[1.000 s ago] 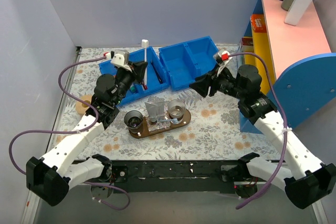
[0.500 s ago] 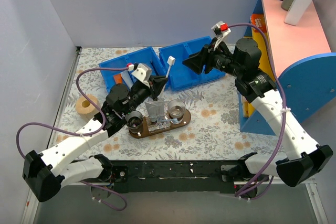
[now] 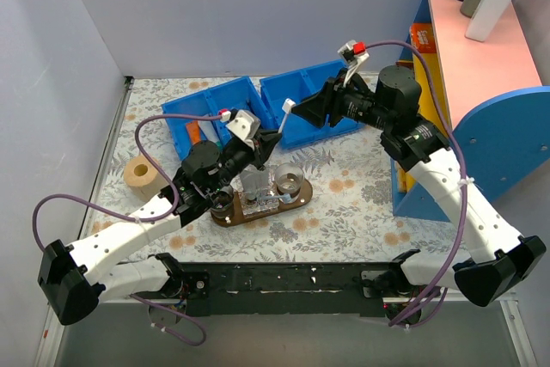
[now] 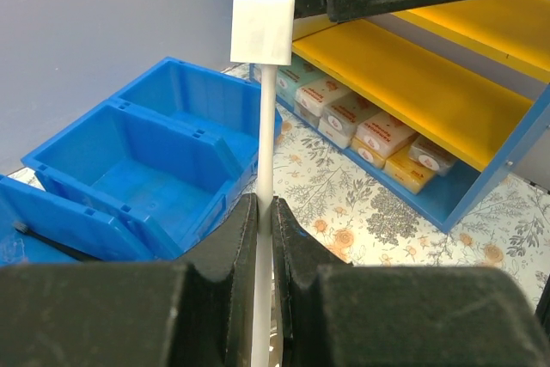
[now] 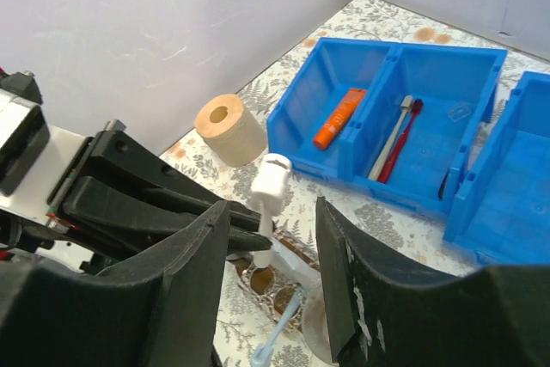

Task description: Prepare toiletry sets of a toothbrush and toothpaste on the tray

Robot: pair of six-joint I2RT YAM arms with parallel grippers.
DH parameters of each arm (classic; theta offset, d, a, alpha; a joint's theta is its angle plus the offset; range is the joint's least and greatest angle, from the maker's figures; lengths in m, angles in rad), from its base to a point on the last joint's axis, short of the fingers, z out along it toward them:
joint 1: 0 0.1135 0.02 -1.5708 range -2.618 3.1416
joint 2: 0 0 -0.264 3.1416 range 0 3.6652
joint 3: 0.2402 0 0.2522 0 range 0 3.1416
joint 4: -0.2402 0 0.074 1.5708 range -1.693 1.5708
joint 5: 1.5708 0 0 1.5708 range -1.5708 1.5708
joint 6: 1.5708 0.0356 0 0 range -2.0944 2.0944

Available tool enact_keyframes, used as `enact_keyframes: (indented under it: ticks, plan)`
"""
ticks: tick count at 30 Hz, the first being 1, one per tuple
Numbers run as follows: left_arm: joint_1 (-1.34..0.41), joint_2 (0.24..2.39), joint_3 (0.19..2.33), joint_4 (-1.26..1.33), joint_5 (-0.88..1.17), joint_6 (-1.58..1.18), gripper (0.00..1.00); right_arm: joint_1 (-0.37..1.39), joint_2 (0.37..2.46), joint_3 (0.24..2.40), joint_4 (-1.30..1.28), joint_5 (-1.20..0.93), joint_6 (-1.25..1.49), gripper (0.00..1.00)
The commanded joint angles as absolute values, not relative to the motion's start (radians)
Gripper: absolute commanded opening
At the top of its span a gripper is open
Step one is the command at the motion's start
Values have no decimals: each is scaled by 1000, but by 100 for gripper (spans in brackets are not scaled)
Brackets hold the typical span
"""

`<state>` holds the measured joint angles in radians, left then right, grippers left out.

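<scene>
Left gripper [image 4: 265, 205] swings from the bins [image 3: 215, 113] at 11 o'clock toward the tray [image 3: 305, 195] | clamped tight on the toothbrush [image 4: 265, 126], upright at the tray's 12 o'clock side | right gripper [image 3: 296, 113] empty, fingers apart | handover to the right gripper next, I'd guess

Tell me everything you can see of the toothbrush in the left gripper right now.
The toothbrush is a thin straight white stem, plastic by its look, topped by a boxy white cap notched at its upper edge; no bristles show. It is held in the air, clamped low on the stem by the shut left gripper, head pointing away from the wrist; its lower end shows below the fingers. The open right gripper is close to the head, with no contact visible.
</scene>
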<state>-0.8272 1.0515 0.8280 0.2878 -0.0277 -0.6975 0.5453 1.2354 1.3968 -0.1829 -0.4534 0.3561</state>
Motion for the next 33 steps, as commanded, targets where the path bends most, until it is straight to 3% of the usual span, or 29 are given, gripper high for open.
enact_keyframes:
  ticks: [1, 20, 27, 33]
  plan:
    - [-844, 1045, 825, 273, -60, -664, 0, 584, 1230, 1422, -149, -445, 374, 52]
    - [-887, 1039, 816, 275, -103, -624, 0, 692, 1276, 1450, -169, -255, 307, 46]
    - [-891, 1042, 815, 278, -124, -620, 0, 703, 1258, 1413, -149, -206, 304, 35]
    - [-893, 1043, 811, 279, -132, -618, 0, 703, 1244, 1407, -147, -184, 295, 37]
